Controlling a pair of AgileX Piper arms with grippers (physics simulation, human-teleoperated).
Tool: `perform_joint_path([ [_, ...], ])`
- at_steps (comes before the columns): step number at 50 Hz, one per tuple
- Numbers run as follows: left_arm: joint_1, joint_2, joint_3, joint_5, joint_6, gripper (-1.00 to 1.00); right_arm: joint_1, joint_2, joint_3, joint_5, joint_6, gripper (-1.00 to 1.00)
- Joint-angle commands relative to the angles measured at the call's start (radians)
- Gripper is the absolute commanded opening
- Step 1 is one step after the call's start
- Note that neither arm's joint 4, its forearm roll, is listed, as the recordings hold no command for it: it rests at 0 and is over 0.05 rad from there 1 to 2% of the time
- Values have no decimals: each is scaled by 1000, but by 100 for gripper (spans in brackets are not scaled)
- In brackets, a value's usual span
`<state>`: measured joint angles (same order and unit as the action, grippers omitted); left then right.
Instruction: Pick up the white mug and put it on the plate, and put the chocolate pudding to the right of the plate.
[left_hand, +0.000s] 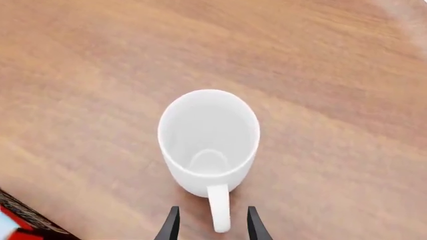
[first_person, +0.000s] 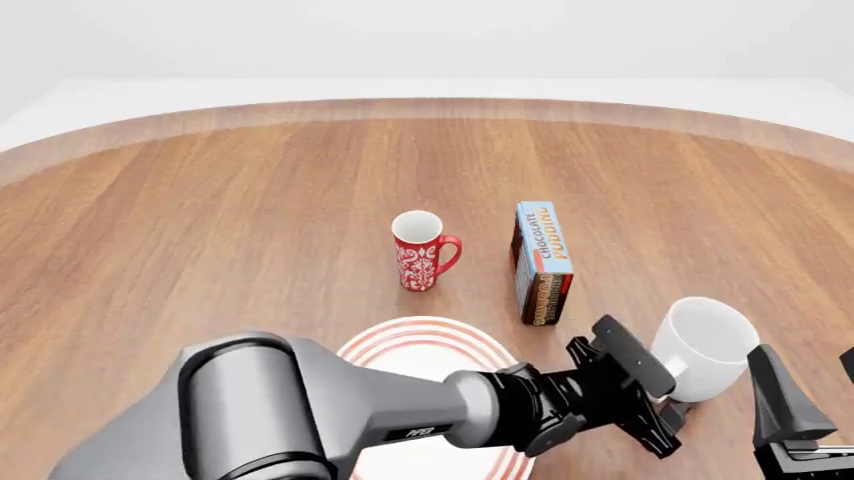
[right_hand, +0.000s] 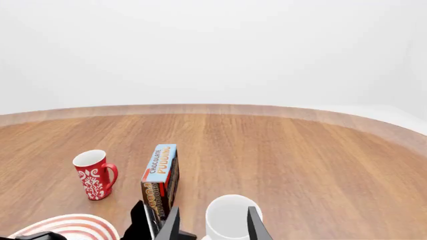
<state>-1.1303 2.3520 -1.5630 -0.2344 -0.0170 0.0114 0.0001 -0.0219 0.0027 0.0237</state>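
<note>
- Your white mug (first_person: 705, 345) stands upright, empty, on the counter (first_person: 200, 230).
- Your red-ringed plate (first_person: 424, 342) lies flat, left of it.
- Your chocolate pudding (first_person: 542, 262) box stands on edge, behind them.

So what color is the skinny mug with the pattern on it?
The slim patterned mug is red with a white pattern and white inside, clearest in the front view.

White mug (left_hand: 209, 145), handle between the left gripper (left_hand: 209, 223) fingers: smooth glossy ceramic look, inside & out. Fingers: matt black plastic. Table (left_hand: 87, 85) under them: wood grain w/ soft satin sheen. Left arm (first_person: 267, 410): smooth black shell, semi-gloss. Chocolate pudding (first_person: 542, 262) beyond fingertips: printed card look.
</note>
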Motion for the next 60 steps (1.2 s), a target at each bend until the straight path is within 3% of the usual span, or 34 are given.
perform_joint_path([
  [1, 0, 24, -20, 5, -5, 100, 0, 0, 0, 0, -1, 100],
  [12, -5, 26, -16, -2, -8, 100, 0, 0, 0, 0, 0, 100],
  [13, -5, 26, -16, -2, -8, -100, 0, 0, 0, 0, 0, 100],
  [38, 14, 6, 1, -10, 4, -100, 0, 0, 0, 0, 0, 100],
  [60, 35, -80, 87, -50, 17, -100, 0, 0, 0, 0, -1, 100],
])
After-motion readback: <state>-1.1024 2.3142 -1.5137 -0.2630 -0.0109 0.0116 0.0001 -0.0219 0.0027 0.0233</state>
